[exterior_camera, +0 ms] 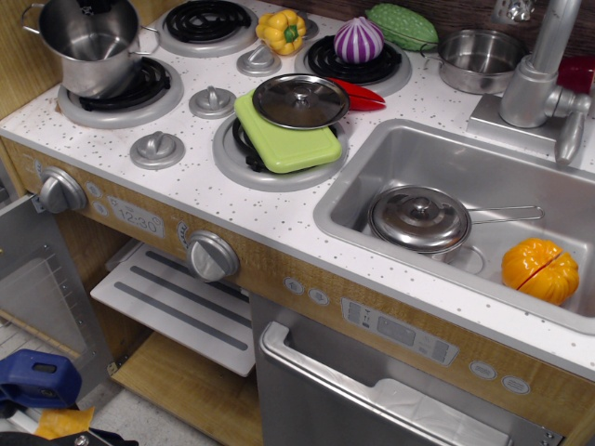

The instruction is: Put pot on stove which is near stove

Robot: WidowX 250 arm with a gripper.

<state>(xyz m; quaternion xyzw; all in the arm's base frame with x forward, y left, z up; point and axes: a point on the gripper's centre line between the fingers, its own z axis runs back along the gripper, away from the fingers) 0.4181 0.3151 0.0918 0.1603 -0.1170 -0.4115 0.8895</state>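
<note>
- The pot [90, 46] hangs tilted above the front-left burner of the stove [186, 190], its base lifted off the coil and shifted toward the burner's back-left edge; the black coil shows bare to the pot's right.
- My gripper [95, 6] is only a dark sliver at the pot's rim by the top edge of the view, so I cannot tell whether my fingers are spread or clamped on the steel.
- A green cutting board [288, 144] lies on the stove's front-right burner, with a round steel lid [300, 100] resting on top of it.
- A red pepper [363, 97] peeks out just behind the lid, toward the stove's back-right burner.
- A purple onion [358, 40] sits on that back-right burner; a yellow bell pepper [283, 31] stands between the two rear burners.
- A green bumpy vegetable [403, 25] lies behind the stove's back-right corner, and a shallow steel pan [480, 59] sits just to its right.
- Right of the stove, the sink [372, 167] holds a lidded saucepan [423, 221] and an orange toy fruit [540, 270].
- The faucet [544, 70] rises behind the sink.
</note>
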